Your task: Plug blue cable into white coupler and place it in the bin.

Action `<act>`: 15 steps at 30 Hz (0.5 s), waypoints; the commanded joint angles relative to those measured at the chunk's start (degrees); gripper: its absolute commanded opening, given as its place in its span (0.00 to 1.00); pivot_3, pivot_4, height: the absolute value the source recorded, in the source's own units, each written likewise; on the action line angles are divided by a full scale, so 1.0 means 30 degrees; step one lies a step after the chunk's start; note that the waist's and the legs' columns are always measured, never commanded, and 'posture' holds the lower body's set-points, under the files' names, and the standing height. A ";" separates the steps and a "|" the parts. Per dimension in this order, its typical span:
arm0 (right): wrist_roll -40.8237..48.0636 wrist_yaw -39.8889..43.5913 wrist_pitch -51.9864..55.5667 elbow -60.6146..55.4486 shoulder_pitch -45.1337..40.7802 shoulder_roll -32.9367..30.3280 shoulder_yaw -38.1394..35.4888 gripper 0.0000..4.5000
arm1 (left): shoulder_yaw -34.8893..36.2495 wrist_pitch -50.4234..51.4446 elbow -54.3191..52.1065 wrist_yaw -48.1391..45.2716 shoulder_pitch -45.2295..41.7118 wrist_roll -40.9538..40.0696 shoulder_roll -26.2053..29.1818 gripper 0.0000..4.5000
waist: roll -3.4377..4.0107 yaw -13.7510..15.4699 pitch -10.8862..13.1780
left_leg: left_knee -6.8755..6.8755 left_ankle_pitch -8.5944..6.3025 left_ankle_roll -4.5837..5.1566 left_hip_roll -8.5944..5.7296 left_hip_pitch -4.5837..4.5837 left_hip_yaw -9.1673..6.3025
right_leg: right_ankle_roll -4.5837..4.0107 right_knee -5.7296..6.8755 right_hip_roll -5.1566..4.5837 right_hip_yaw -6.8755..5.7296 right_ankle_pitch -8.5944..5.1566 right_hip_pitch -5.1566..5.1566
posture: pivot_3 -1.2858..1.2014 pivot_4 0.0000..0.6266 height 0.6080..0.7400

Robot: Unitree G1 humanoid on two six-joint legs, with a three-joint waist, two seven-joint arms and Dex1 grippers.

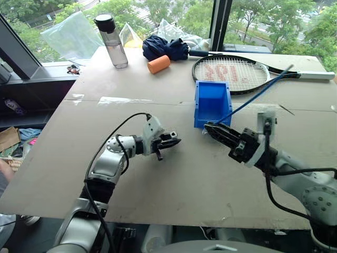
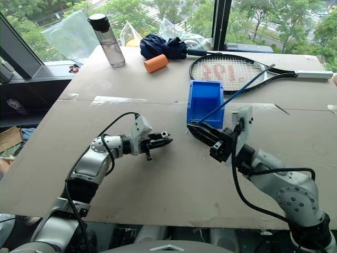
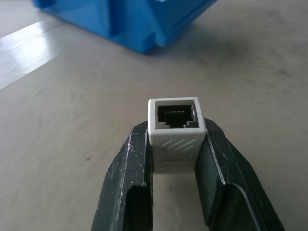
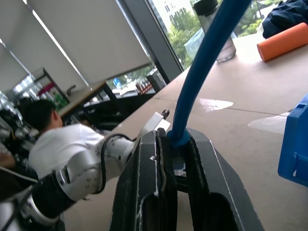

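Left wrist view shows the left end effector (image 3: 175, 159) with its 2 black fingers (image 3: 132, 173) closed against the sides of the white coupler (image 3: 175, 129), whose dark socket faces back toward the wrist camera, at the fingertips. The bin (image 1: 212, 103) stands on the bench (image 1: 158, 174) beyond that socket, near but apart from it. In the left eye view the left end effector (image 1: 171, 141) hovers above the bench, pointing toward the right end effector (image 1: 210, 128), with a bare gap of bench between the 2 tips.

The right end effector is clamped on the blue cable (image 1: 253, 97) near its plug end; in the right wrist view the cable (image 4: 204, 67) rises out from between the 2 fingers (image 4: 149, 187), which press close on either side of it. From that grip the cable slants up and away over the bin's near corner and across a tennis racket (image 1: 231, 74) lying behind the bin. The right end effector's tip sits just in front of the bin's lowered lip. Farther beyond the bin lie an orange cylinder (image 1: 158, 64), a dark blue cloth bundle (image 1: 164, 47) and a water bottle (image 1: 111, 41).
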 commanded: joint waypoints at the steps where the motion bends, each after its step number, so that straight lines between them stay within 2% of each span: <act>1: -0.4527 0.2417 0.0148 0.1394 -0.2079 -0.1052 0.2522 0.00 | -0.2196 -0.1777 -0.0082 -0.3077 -0.1240 0.1072 0.0333 0.12 | -0.0002 0.0009 -0.0001 | 0.0010 0.0000 0.0000 -0.0006 -0.0003 0.0034 | -0.0011 0.0000 0.0004 -0.0010 -0.0006 0.0002 | 0.52 0.24 1.00; 7: -0.9097 0.5803 -0.0594 0.4251 -0.4448 -0.1402 0.5075 0.00 | -0.3506 -0.3897 0.3310 -0.4436 -0.3508 0.2455 -0.0402 0.12 | -0.0006 -0.0008 -0.0001 | 0.0024 0.0000 0.0002 -0.0006 -0.0026 0.0046 | 0.0038 -0.0002 0.0014 -0.0031 0.0021 0.0000 | 0.52 0.24 1.00; 15: -1.2539 0.8716 -0.1503 0.7173 -0.5929 -0.0287 0.6445 0.00 | -0.3818 -0.4969 0.4978 -0.5564 -0.4542 0.3040 -0.0970 0.12 | -0.0009 -0.0140 -0.0002 | 0.0040 0.0000 0.0003 -0.0003 -0.0036 0.0020 | 0.0065 0.0002 0.0020 -0.0056 0.0035 0.0002 | 0.52 0.24 1.00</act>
